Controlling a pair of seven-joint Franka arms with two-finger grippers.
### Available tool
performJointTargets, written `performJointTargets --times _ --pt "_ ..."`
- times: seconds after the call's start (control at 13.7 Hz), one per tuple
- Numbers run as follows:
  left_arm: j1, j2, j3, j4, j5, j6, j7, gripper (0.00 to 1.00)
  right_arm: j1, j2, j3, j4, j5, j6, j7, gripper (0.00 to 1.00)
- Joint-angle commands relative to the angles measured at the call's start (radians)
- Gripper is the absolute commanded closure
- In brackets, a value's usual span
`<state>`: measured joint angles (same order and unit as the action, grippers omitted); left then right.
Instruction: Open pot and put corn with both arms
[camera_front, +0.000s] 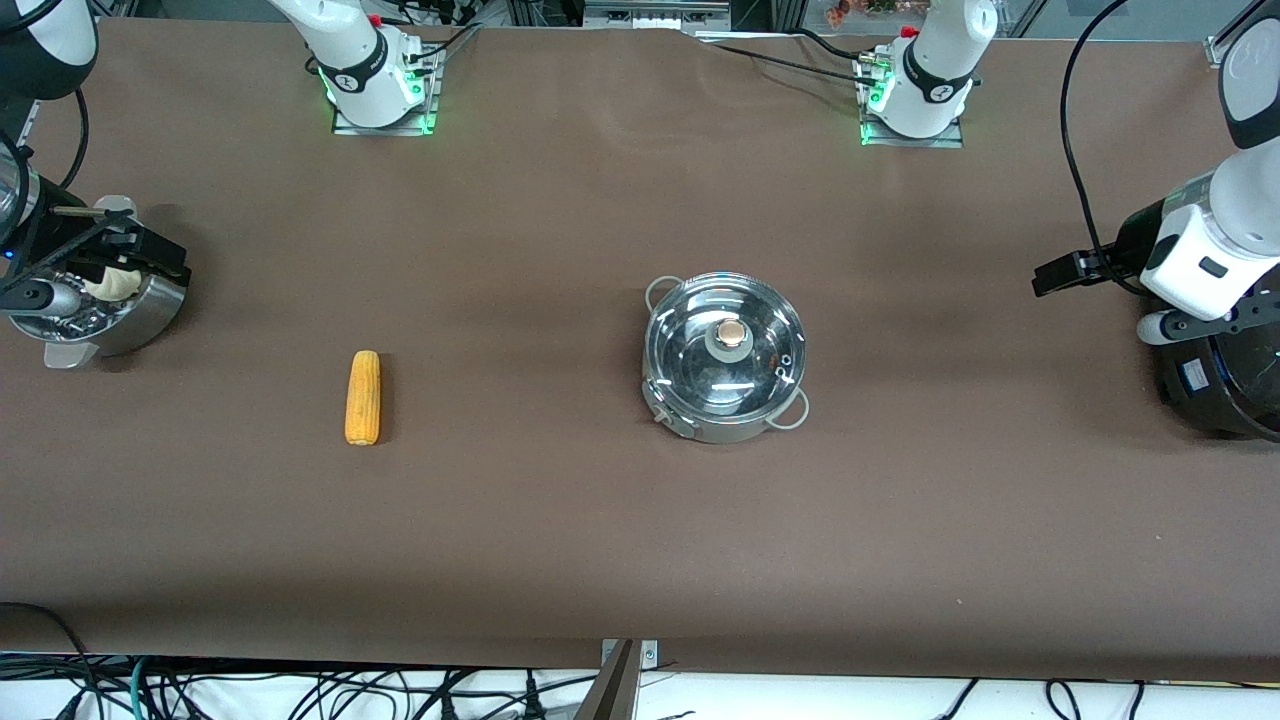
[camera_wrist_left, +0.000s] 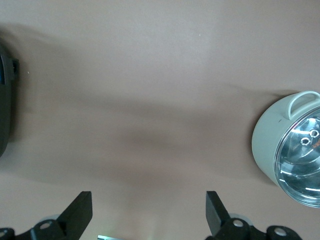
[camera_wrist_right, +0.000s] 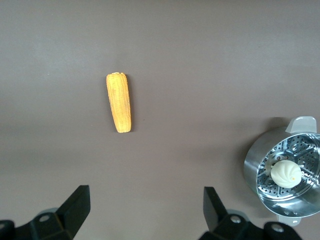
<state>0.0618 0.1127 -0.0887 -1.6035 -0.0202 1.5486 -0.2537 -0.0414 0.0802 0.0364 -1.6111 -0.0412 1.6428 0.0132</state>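
the corn (camera_front: 362, 397) lies flat on the bench (camera_front: 560, 560) toward the right arm's end, its long axis running from the robots' edge to the camera's edge. the pot (camera_front: 725, 357), lid (camera_front: 724, 345) on, sits mid-bench. the left gripper (camera_wrist_left: 149, 209) and the right gripper (camera_wrist_right: 146, 208) hang empty with fingers wide, each at its own end.

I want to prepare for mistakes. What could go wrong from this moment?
1. The glass lid still covers the pot; its small knob may slip from the open left hand.
2. The corn lies loose on the table and may roll under the open right hand.
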Motion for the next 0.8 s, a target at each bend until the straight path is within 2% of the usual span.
performJointTargets --times 0.0,0.29,0.73 --pt "0.015 -0.013 0.01 0.031 -0.001 -0.028 0.017 0.0 -0.012 0.01 0.008 0.026 0.004 -0.014 -0.012 0.0" --pt "0.044 -0.011 0.01 0.098 0.014 -0.041 0.018 0.0 -0.011 0.01 0.008 0.026 0.003 -0.012 -0.015 0.0" --pt "0.046 -0.011 0.004 0.1 0.036 -0.078 0.034 0.0 -0.011 0.01 0.008 0.026 0.003 -0.012 -0.015 0.0"
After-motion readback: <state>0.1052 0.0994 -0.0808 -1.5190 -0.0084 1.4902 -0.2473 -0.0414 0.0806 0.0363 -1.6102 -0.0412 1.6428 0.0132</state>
